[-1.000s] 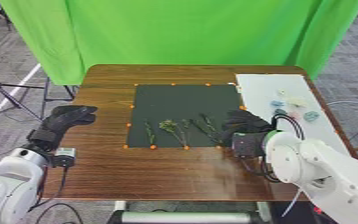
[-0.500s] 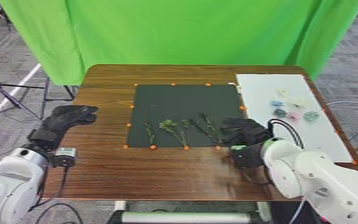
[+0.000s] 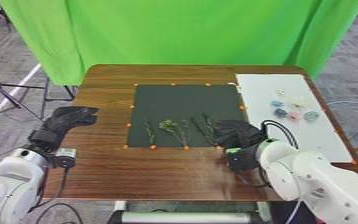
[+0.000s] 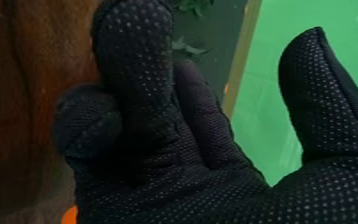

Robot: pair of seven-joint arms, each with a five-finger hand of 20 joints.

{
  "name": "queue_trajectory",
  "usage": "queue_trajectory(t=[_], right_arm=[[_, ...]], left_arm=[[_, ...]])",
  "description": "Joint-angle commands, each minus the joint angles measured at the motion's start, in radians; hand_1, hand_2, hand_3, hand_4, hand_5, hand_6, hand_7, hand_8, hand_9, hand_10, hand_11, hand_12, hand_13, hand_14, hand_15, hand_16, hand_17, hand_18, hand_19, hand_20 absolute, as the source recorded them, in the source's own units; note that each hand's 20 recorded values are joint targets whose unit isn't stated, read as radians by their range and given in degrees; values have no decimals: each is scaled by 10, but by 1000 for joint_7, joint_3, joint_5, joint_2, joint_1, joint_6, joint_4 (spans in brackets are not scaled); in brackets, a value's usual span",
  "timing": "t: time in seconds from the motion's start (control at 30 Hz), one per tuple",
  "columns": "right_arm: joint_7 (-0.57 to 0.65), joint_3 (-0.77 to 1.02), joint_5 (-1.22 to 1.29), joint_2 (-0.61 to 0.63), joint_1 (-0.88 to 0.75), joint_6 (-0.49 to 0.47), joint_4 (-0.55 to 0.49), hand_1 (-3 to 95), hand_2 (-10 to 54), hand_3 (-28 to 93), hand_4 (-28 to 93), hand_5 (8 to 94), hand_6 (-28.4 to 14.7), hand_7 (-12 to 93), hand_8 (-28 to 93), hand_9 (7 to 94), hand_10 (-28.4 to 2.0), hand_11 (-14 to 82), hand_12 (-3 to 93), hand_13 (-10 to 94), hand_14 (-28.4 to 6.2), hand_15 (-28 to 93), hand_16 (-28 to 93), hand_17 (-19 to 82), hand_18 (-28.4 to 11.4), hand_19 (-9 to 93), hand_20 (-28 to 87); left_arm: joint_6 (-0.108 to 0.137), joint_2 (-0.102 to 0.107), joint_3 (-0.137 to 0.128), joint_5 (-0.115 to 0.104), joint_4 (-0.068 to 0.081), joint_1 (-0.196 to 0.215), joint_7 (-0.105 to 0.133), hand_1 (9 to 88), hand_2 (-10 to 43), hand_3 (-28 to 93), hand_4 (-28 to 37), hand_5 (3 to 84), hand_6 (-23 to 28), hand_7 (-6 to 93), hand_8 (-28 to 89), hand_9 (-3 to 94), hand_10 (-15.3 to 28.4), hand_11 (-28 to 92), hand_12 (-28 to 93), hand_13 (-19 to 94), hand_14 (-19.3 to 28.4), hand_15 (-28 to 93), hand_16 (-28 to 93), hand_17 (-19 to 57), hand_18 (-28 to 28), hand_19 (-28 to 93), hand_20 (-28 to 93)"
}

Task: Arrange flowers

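Since earlier, the right robot hand (image 3: pixel 238 132) is shifting leftward, released, right of centre; the left robot hand (image 3: pixel 67 118) is staying relaxed at left; sprigs (image 3: pixel 167 125) are lying mid-frame, pastel blooms (image 3: pixel 294 116) at right

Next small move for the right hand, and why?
Probably nudge the right hand left toward the nearest green stem: it lies close beside the hand on the dark mat, and the thumb stands away from the fingers.
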Motion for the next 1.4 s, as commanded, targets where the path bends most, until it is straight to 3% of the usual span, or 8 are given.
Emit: queue_trajectory(t=[0.03, 0.27, 0.4, 0.5, 1.1, 1.4], right_arm=[[-208, -88, -164, 25, 58, 105, 2, 238, -6, 604, -56, 499, -72, 50, -20, 638, -190, 88, 161, 897, -76, 389, 306, 647, -109, 823, 352], [-262, -163, -264, 23, 156, -82, 26, 218, 12, 620, -66, 521, -58, 70, -31, 617, -174, 80, 162, 889, -73, 407, 307, 626, -115, 851, 343], [-219, -196, -337, 11, 215, -244, 53, 211, 17, 617, -77, 517, -54, 65, -31, 580, -163, 76, 146, 889, -71, 439, 291, 620, -121, 879, 333], [-198, -238, -380, 18, 252, -285, 63, 206, 26, 607, -84, 512, -54, 56, -32, 559, -155, 70, 135, 893, -70, 457, 281, 620, -125, 901, 323], [-107, -215, -432, 9, 223, -342, 133, 192, 34, 593, -86, 495, -55, 36, -29, 526, -159, 64, 106, 897, -71, 470, 273, 622, -130, 927, 294], [-91, -173, -417, 26, 192, -301, 115, 191, 35, 592, -83, 496, -57, 34, -29, 538, -166, 67, 106, 900, -71, 470, 271, 626, -132, 931, 286]], left_arm=[[-19, -6, -5, 3, -4, 5, -17, 308, 109, 595, -231, 483, 67, 138, -72, 495, 170, 221, 83, 384, 209, 225, -37, 12, 156, 224, 128], [-31, -5, 8, 8, -2, -7, -23, 308, 109, 596, -232, 483, 66, 138, -72, 494, 170, 221, 83, 383, 208, 225, -37, 12, 156, 224, 128], [-30, -4, 4, 8, -4, -5, -21, 308, 110, 595, -231, 483, 66, 139, -72, 494, 170, 220, 83, 383, 208, 224, -37, 12, 156, 224, 128], [-29, -3, 4, 7, -3, -7, -20, 308, 110, 594, -231, 483, 67, 139, -72, 494, 169, 220, 83, 383, 208, 224, -36, 12, 156, 223, 128], [-44, -14, 0, 8, -1, -10, -23, 307, 110, 596, -230, 483, 67, 139, -73, 494, 169, 219, 83, 383, 208, 224, -36, 11, 156, 225, 128], [-51, -12, -4, 6, -4, -11, -28, 307, 111, 594, -231, 483, 67, 138, -72, 493, 170, 219, 83, 383, 209, 223, -36, 11, 156, 224, 128]])
